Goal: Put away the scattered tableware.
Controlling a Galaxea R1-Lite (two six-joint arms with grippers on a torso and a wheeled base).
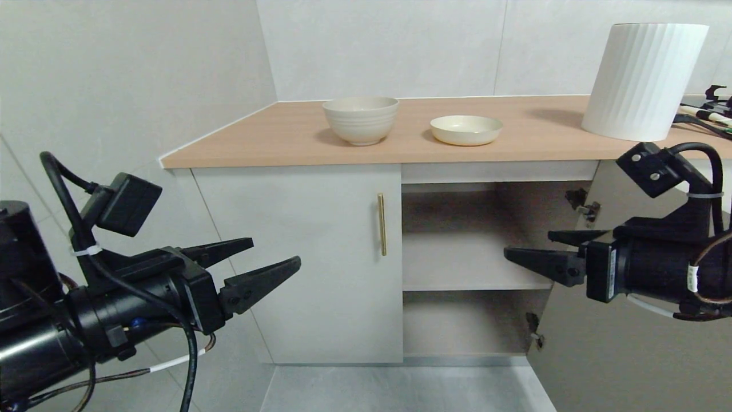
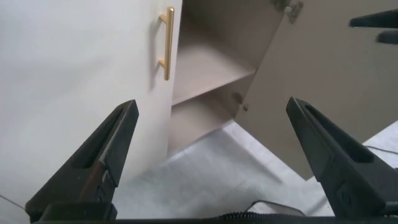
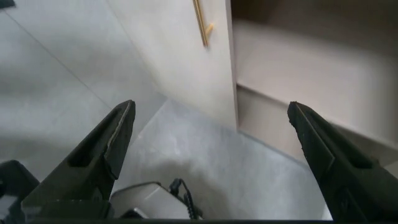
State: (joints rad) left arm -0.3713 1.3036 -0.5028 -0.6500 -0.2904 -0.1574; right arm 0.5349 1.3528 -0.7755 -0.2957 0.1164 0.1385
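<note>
Head view: bowl [image 1: 360, 119] and dish [image 1: 466, 129] sit apart on the counter [image 1: 274, 143], above the open cabinet's shelf [image 1: 457, 257]. Left gripper [image 1: 275, 250] and right gripper [image 1: 527, 242] hang wide open, empty, below them. I judge my right arm, rising, could clip the door [image 1: 600, 343] or the vase [image 1: 643, 80].

We see a wooden counter [image 1: 274, 143], on its right end a tall white ribbed cylinder [image 1: 643, 80] standing upright, just beside it some dark cables and tools [image 1: 706, 111], pale wall tiles [image 1: 400, 46] behind, grey floor [image 1: 400, 389] below.
</note>
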